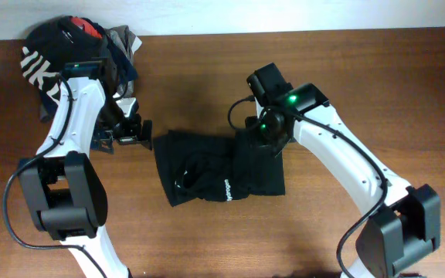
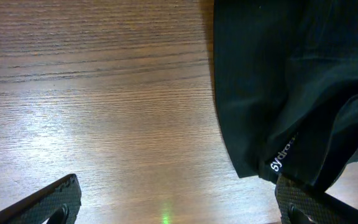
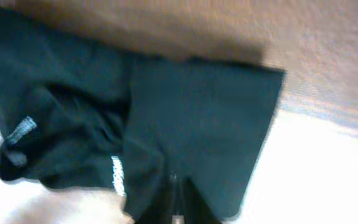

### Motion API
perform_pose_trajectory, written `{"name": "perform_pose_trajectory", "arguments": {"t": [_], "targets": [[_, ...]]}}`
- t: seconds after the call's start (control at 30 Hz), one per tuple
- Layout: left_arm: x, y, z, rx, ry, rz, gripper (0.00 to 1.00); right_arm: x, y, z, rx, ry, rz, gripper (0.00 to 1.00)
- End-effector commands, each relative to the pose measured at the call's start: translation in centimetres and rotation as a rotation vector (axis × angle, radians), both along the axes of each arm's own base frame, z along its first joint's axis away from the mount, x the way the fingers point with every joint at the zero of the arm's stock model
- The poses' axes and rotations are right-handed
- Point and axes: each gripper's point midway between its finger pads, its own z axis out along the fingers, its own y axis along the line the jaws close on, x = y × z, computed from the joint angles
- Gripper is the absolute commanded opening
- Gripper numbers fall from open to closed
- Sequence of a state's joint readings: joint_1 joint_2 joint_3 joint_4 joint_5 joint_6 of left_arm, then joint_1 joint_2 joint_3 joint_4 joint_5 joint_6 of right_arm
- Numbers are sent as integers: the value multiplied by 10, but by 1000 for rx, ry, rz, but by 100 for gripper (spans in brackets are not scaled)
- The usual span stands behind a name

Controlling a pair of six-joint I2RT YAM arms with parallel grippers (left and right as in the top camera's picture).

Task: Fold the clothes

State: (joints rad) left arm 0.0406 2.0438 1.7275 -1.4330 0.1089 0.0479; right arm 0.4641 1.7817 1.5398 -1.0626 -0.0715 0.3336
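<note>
We read white "Sydr…" on leggings (image 1: 219, 176), mid-frame. Left gripper (image 1: 134, 133) fingers apart; right gripper (image 1: 267, 130): nearly closed.

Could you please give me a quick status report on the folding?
Left pincer open, empty, beside the leggings' left edge. Right pincer over their far right corner, grip unclear. Leggings bunched, partly folded, mid-table. Clothes pile far left, apart from leggings.

Your table (image 2: 104, 93) is grained wood, smooth, with a soft sheen that glares under the light. The leggings (image 1: 215, 174) are matt black cloth with white printed lettering. The arm shells (image 1: 346, 154) look like glossy white plastic.
</note>
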Motion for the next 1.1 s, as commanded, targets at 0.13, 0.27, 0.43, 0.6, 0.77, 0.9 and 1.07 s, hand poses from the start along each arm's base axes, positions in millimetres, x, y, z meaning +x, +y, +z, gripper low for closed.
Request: {"name": "perform_pose_trajectory", "arguments": {"t": [0.13, 0.27, 0.43, 0.6, 0.77, 0.9, 1.07], "targets": [[-2, -1, 7, -16, -14, 18, 99, 19, 34, -44, 132, 12, 40, 4], [-2, -2, 7, -17, -12, 18, 99, 33, 41, -71, 133, 14, 37, 4], [-3, -1, 7, -16, -9, 18, 99, 36, 42, -104, 115, 54, 33, 4], [-3, -1, 7, -16, -10, 18, 99, 36, 43, -121, 102, 74, 59, 4], [0, -1, 6, -16, -19, 18, 99, 47, 42, -63, 125, 8, 69, 4], [-1, -1, 6, -16, -19, 18, 99, 47, 30, 18, 151, -67, 88, 4], [-1, -1, 7, -16, -16, 18, 99, 8, 16, 63, 151, -20, 143, 10]]}}
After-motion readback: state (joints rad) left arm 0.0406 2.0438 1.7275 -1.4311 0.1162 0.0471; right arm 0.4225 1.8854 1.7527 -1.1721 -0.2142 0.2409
